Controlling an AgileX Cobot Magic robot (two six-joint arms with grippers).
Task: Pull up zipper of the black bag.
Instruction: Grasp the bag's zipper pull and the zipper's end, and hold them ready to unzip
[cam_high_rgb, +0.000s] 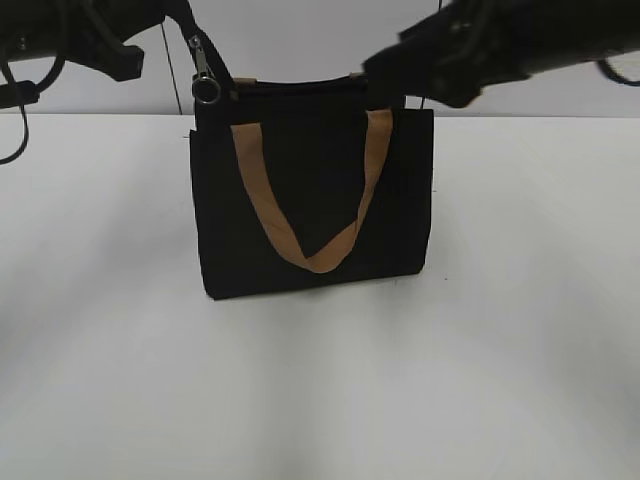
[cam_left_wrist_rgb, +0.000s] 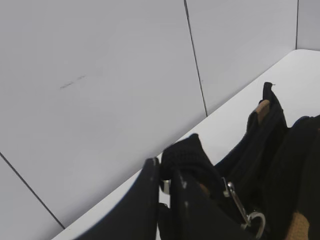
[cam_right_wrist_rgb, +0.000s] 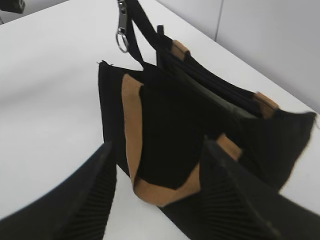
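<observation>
A: On the white surface (cam_high_rgb: 100, 350), seen from outside, your black bag (cam_high_rgb: 315, 200) stands upright, a tan strap (cam_high_rgb: 300, 215) drooping down its front. The zipper (cam_high_rgb: 204, 72) dangles at the top left corner, on a black strip lifted toward your left arm. How do you expect it to handle?

B: I'd judge soft, light cloth that will sag or slide unless the far end is held. Where do I take hold?

A: The silver pull is small, hard and probably slippery; pinch the strip or tab just beside the ring. From the left wrist, your left pincer (cam_left_wrist_rgb: 167, 182) is pressed together on black fabric at that corner, the zipper (cam_left_wrist_rgb: 240, 207) hanging just beside it.

B: And the right?

A: From the right wrist, your right pincer (cam_right_wrist_rgb: 157, 185) is spread wide and holds nothing, with the bag (cam_right_wrist_rgb: 170, 125) showing between its fingers (cam_right_wrist_rgb: 95, 185). I can't tell whether they touch the cloth.
</observation>
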